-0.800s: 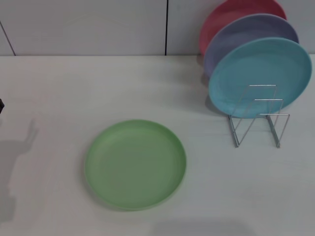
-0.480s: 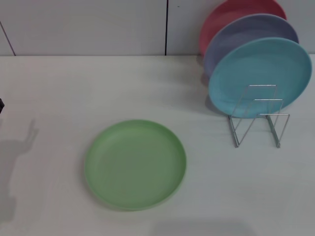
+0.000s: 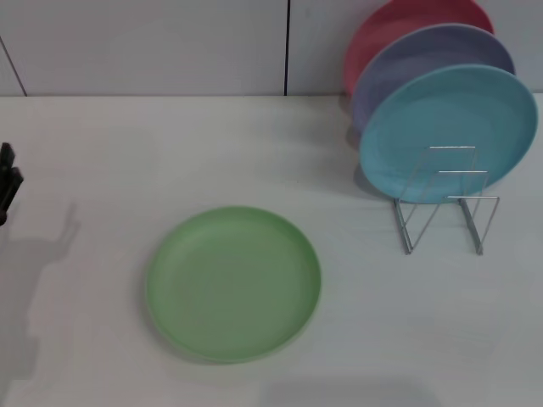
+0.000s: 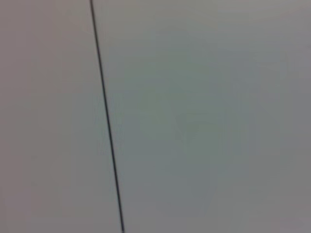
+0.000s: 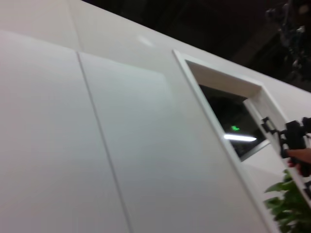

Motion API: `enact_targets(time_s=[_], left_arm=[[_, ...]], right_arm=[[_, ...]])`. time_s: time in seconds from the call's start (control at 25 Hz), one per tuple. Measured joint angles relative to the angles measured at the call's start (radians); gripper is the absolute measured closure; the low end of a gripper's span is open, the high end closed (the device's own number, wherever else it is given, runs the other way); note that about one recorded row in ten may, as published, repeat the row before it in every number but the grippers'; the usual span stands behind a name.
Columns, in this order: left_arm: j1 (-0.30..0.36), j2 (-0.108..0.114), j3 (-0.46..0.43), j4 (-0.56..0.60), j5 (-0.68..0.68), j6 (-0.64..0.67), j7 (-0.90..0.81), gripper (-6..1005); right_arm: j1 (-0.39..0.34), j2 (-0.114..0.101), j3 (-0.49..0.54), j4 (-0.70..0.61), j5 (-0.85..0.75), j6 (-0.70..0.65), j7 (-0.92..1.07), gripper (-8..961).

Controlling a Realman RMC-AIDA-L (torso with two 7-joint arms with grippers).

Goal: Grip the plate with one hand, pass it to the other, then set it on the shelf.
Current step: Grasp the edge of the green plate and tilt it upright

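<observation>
**Light-green plate flat on the table, left gripper at the frame edge**

The white table [image 3: 127,136] fills most of the head view and meets a pale panelled wall [image 3: 153,42] at the far side; a dark vertical seam divides the wall panels. The light-green plate [image 3: 233,284] lies flat on the table, rim upward, near the front and a little left of centre, with nothing touching it. To its right and farther back stand three plates on edge, overlapping one behind another: the turquoise plate [image 3: 450,131] foremost, the lavender plate [image 3: 424,55] behind it, and the red plate [image 3: 399,25] at the back, close to the wall. The turquoise plate leans in the wire rack [image 3: 445,203], whose thin silver upright loops show in front of its lower part; the front loops of the rack hold nothing. The rack is well apart from the green plate.

The left gripper [image 3: 7,182] appears only as a small black part at the left edge of the head view, above the table and well to the left of the green plate, casting a shadow on the table beneath it; whether its fingers are open or closed cannot be told. The left wrist view shows only a pale surface crossed by a dark seam. The right gripper is out of sight in every view; the right wrist view shows wall panels and a window opening.
</observation>
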Motion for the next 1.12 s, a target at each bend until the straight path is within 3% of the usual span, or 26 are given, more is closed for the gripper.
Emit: enact_targets(time_s=[0.04, 0.16, 0.24, 0.36, 0.56, 0.6, 0.68, 0.76, 0.84, 0.96, 1.0, 1.12], left_arm=[[0.000, 0.000, 0.000, 0.000, 0.000, 0.000, 0.000, 146], [0.068, 0.045, -0.004, -0.240, 0.037, -0.192, 0.074, 147], [0.132, 0.074, -0.030, -0.463, 0.058, -0.385, 0.171, 148], [0.222, 0.088, -0.125, -0.798, 0.073, -0.782, 0.255, 149], [0.312, 0.061, -0.272, -1.216, 0.104, -1.332, 0.265, 151], [0.312, 0.061, -0.272, -1.216, 0.104, -1.332, 0.265, 151], [0.301, 0.025, -0.367, -1.389, 0.102, -1.710, 0.266, 152], [0.288, 0.014, -0.391, -1.427, 0.102, -1.825, 0.267, 153], [0.240, 0.006, -0.432, -1.490, 0.098, -2.060, 0.251, 153], [0.215, 0.004, -0.448, -1.512, 0.093, -2.172, 0.234, 155], [0.156, 0.001, -0.463, -1.526, 0.092, -2.373, 0.191, 155], [0.133, -0.002, -0.450, -1.517, 0.093, -2.447, 0.174, 156]], right_arm=[[0.001, -0.001, -0.017, 0.000, -0.003, -0.002, 0.001, 138], [0.006, -0.005, -0.063, -0.005, -0.003, -0.002, 0.003, 138], [0.012, -0.005, -0.084, -0.012, -0.004, -0.004, 0.003, 138], [0.021, -0.007, -0.097, -0.017, -0.004, 0.001, 0.002, 138], [0.029, -0.008, -0.099, -0.021, -0.004, 0.029, 0.007, 138], [0.030, -0.008, -0.099, -0.023, -0.004, 0.038, 0.007, 138], [0.034, -0.009, -0.099, -0.031, -0.004, 0.066, 0.007, 139], [0.039, -0.009, -0.099, -0.045, -0.004, 0.094, 0.007, 139], [0.044, -0.010, -0.099, -0.051, -0.004, 0.112, 0.007, 139], [0.048, -0.010, -0.100, -0.058, -0.004, 0.128, 0.008, 139], [0.049, -0.010, -0.100, -0.061, -0.005, 0.131, 0.009, 139], [0.052, -0.010, -0.101, -0.067, -0.013, 0.144, 0.015, 139]])
